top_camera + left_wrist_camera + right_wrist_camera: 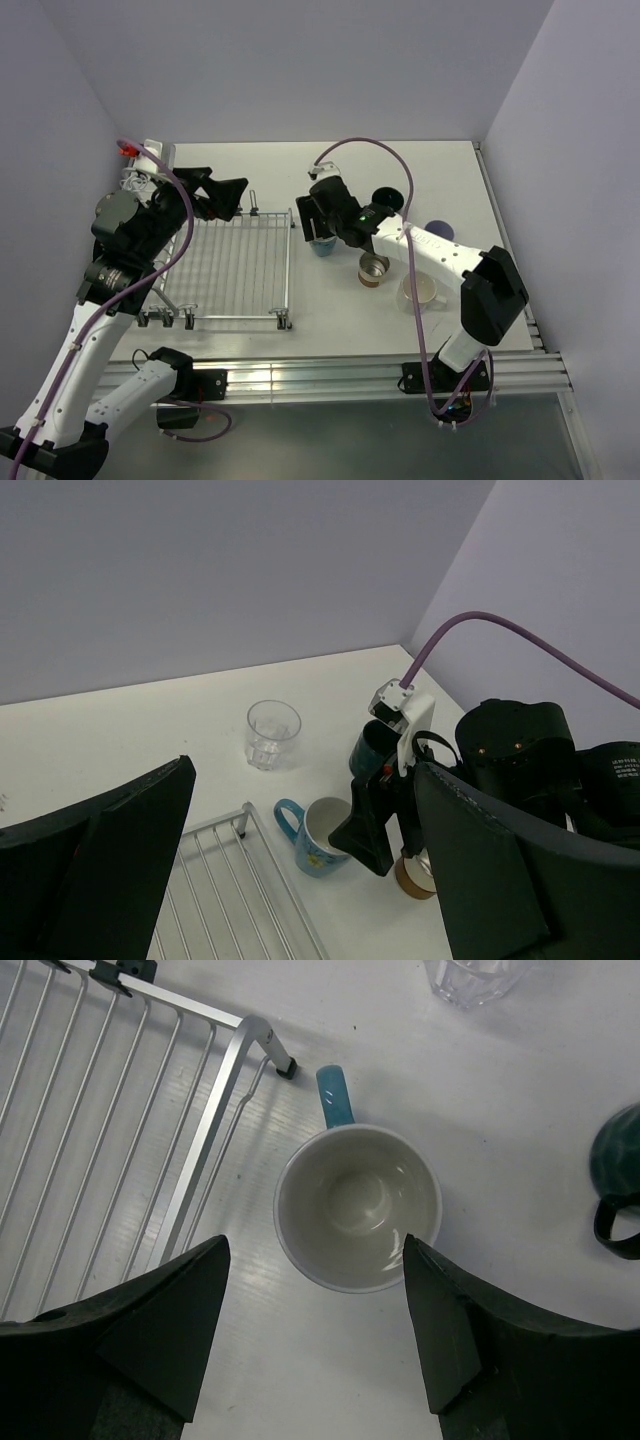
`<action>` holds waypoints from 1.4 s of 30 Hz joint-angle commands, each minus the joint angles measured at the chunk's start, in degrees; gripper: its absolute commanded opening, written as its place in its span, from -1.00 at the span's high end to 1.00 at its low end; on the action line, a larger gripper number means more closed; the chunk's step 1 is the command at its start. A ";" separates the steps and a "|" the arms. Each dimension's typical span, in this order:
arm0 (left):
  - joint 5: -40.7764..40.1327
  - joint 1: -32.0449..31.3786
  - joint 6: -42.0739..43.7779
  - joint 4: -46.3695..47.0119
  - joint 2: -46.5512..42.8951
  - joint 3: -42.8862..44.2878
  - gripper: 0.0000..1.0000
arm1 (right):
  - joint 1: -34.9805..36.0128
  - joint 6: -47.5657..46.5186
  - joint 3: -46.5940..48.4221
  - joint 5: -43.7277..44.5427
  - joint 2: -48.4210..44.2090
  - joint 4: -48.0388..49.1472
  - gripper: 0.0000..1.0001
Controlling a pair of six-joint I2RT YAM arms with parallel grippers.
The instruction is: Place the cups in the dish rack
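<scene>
The light blue mug (357, 1205) stands upright on the table just right of the dish rack (235, 265), its handle pointing away from me. My right gripper (315, 1242) is open and hovers above it, one finger on each side, not touching; it also shows in the top view (316, 222). My left gripper (222, 190) is open and empty high above the rack. The clear glass tumbler (273, 733) and dark teal mug (388, 198) stand farther back. The brown metal-lined cup (373, 270), white mug (422, 290) and lavender cup (438, 232) stand to the right.
The rack (120, 1110) holds no cups. The right arm's purple cable (385, 150) arcs over the back of the table. Walls close in the table on the left, back and right.
</scene>
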 commanded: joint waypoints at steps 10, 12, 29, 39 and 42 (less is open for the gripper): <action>-1.14 -0.47 1.58 0.73 0.48 0.26 -0.98 | 2.62 -0.91 5.40 3.45 4.32 -0.32 -0.46; -1.23 -0.56 1.58 0.73 0.48 0.26 -0.98 | 2.79 -0.91 5.58 3.80 5.20 -0.32 -0.43; -1.93 -1.44 2.20 0.29 0.84 0.26 -0.98 | 2.62 -1.26 8.13 5.82 13.02 -0.49 -0.03; -2.29 -1.70 2.37 0.03 1.54 0.17 -0.98 | 2.44 -1.18 9.27 5.29 14.70 -1.72 0.82; -2.29 -1.70 2.37 0.20 1.80 0.17 -0.98 | 2.09 -0.74 9.27 5.91 12.42 -3.38 1.00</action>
